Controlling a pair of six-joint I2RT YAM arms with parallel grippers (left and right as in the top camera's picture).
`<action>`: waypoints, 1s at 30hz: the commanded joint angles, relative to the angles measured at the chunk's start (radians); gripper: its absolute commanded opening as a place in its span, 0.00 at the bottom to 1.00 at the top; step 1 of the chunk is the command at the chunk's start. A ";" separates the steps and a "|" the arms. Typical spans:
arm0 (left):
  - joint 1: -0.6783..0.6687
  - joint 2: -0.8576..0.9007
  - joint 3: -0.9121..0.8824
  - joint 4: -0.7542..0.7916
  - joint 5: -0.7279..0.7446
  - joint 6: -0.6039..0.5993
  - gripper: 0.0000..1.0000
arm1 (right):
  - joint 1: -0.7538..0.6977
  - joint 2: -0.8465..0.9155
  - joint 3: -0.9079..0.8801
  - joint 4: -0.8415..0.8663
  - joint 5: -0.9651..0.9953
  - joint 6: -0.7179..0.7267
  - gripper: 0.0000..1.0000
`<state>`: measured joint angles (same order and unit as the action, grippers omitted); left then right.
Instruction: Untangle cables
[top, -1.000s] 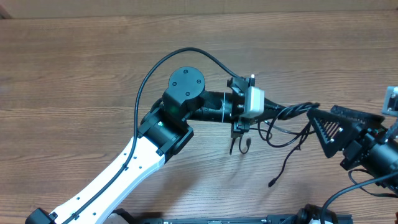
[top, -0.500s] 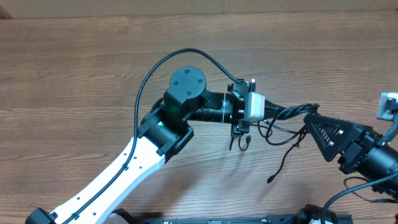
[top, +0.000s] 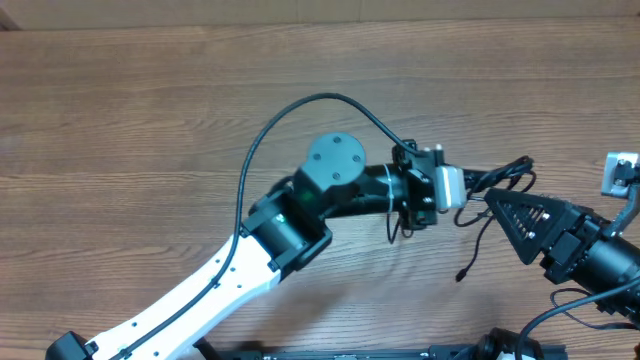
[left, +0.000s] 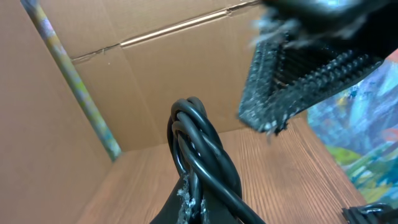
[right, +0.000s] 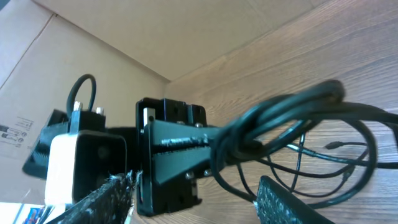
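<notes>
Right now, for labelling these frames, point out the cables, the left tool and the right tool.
cables (right: 283, 112), right wrist view, the thick looped bundle.
left tool (right: 216, 144), right wrist view, fingertips clamped on the bundle.
right tool (top: 497, 203), overhead view, tip of its triangular fingers.

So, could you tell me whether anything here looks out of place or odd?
Only the cables: a twisted bundle clamped in the shut left gripper, with thin loops and loose ends trailing toward the table. The open right gripper is close beside it. Nothing looks spilled or broken.
</notes>
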<state>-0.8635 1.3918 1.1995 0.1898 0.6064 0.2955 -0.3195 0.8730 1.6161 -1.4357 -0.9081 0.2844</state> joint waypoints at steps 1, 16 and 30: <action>-0.037 -0.013 0.021 0.008 -0.073 0.079 0.04 | -0.002 -0.006 0.021 0.005 0.064 0.000 0.63; -0.043 -0.013 0.021 0.010 -0.035 0.079 0.04 | -0.002 -0.006 0.021 0.014 0.173 0.003 0.55; -0.068 -0.013 0.021 0.029 -0.040 0.129 0.04 | -0.002 -0.006 0.021 0.012 0.138 0.005 0.49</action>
<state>-0.9234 1.3918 1.1995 0.2016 0.5537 0.3973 -0.3195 0.8730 1.6161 -1.4281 -0.7593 0.2878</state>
